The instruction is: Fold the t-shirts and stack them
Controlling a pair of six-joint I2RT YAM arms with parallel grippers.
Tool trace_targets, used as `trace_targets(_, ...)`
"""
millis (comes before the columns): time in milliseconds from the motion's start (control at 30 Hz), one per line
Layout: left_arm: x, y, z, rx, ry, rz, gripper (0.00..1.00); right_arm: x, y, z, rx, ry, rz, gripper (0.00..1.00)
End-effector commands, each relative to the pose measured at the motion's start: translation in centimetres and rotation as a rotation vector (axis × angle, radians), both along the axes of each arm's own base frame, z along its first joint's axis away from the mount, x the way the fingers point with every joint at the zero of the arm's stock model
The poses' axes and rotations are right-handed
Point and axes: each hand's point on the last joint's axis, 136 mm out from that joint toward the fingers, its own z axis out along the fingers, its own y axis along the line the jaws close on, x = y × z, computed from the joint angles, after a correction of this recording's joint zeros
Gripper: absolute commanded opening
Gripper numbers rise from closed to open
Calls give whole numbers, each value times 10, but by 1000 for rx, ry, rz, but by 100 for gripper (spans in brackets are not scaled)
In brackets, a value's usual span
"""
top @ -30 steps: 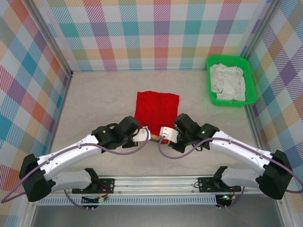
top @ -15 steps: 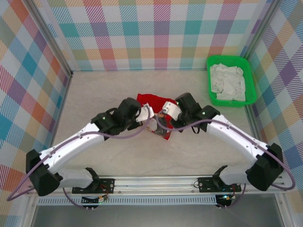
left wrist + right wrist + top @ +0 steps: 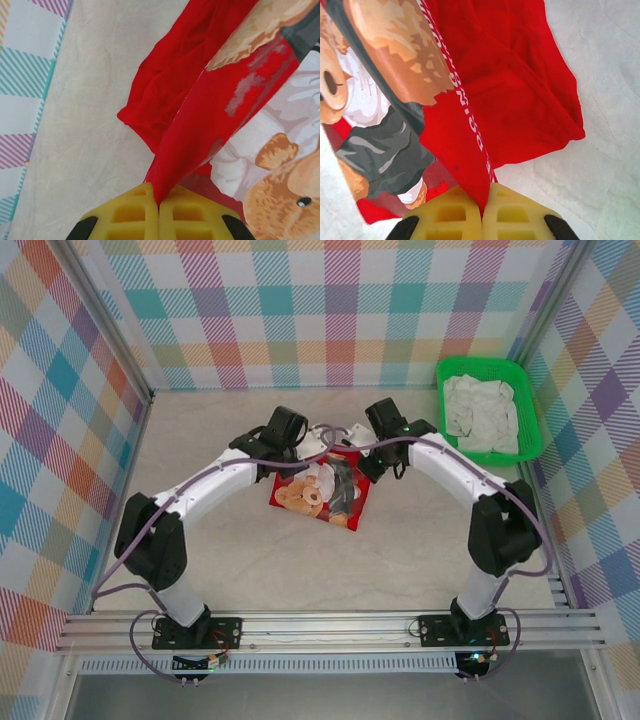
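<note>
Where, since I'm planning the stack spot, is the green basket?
Top view: the basket sits in the table's far right corner, beside the right wall, apart from the red tee.

Pale mottled table (image 3: 300, 575) with red teddy-bear t-shirt (image 3: 322, 492) at its middle, green basket (image 3: 480, 459) far right.

The top camera looks down from above and behind the arm bases, far enough to take in the whole table (image 3: 230, 570), the red t-shirt (image 3: 335, 502) near its middle. The left wrist camera sits very close over the t-shirt's left side, looking past the left gripper (image 3: 159, 202). The right wrist camera does likewise at its right side, past the right gripper (image 3: 484, 206). All three share the teddy-bear print (image 3: 298, 497).
</note>
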Motion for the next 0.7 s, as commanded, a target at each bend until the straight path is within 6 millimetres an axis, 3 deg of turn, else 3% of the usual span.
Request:
trace_targets(0,28,-15,14,-63,-48,-33,0,17,-8,-7,-2,31,-63,0)
trace_targets(333,72,-20,-47,-17,42,-19,0,59,-18,-59,-29,103,-193,0)
trace_targets(367,74,-20,-52,-13,51,-17,4,63,-20,-63,-32,106,-210,1)
trace_targets(433,80,-19,-60,-9,54,-5,29,72,-23,-69,-33,93,-253,11)
trace_targets(467,84,-19,-63,-12,52,6,36,77,-25,-69,-26,82,-274,16)
trace_targets(567,97,-15,-64,-29,15,54,51,90,-30,-62,10,40,-333,30)
trace_targets(667,108,-9,-63,-53,-18,110,58,103,-40,-50,54,1,-401,37)
